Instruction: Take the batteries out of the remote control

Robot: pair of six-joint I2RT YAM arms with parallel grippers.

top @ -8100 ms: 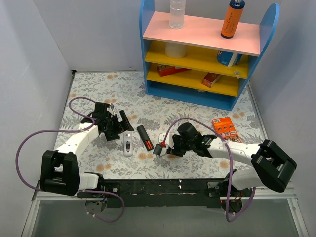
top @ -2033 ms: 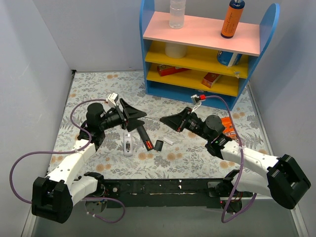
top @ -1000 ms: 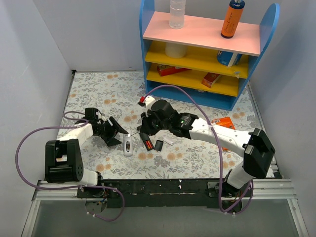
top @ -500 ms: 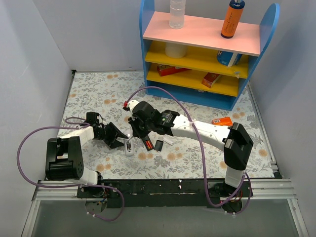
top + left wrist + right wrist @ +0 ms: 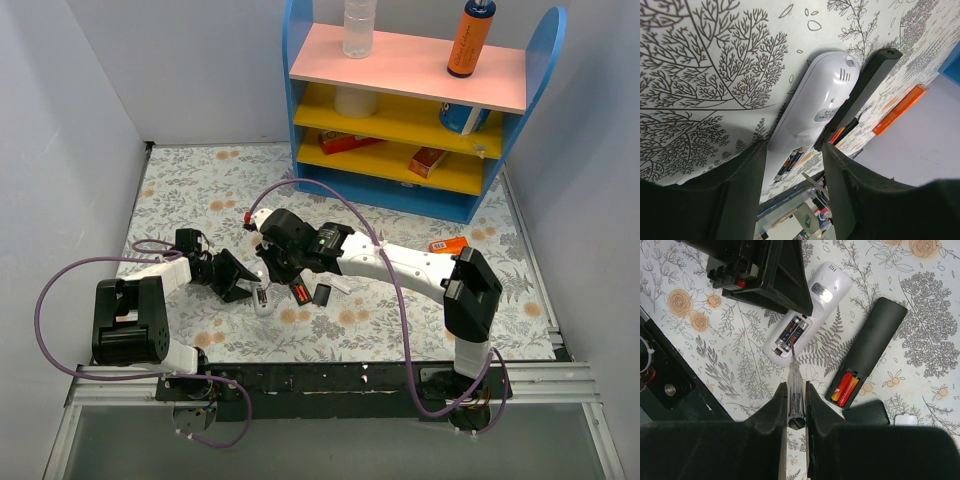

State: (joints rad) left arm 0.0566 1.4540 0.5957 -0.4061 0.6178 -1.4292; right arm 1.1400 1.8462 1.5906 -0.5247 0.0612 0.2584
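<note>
The black remote control [image 5: 880, 335] lies back-up on the floral mat, its compartment open with red and orange batteries [image 5: 846, 388] inside. Its loose back cover [image 5: 867, 413] lies beside that end. My right gripper [image 5: 795, 386] is shut on a clear-handled screwdriver [image 5: 794, 371], whose tip points into the open battery bay of a white remote [image 5: 822, 300] lying next to the black one. My left gripper [image 5: 794, 146] is part open at the white remote's middle, one finger over it. From above, the right gripper [image 5: 272, 272] partly covers the remote control [image 5: 291, 280].
A blue shelf unit [image 5: 400, 110] with bottles and boxes stands at the back. An orange battery pack [image 5: 450, 245] lies to the right, under the right arm. A small white piece [image 5: 342, 286] rests by the back cover [image 5: 322, 294]. White walls close in both sides.
The right arm has swung left, bringing the screwdriver tip over the white remote's bay. The left gripper's fingers have narrowed at the white remote's middle.
</note>
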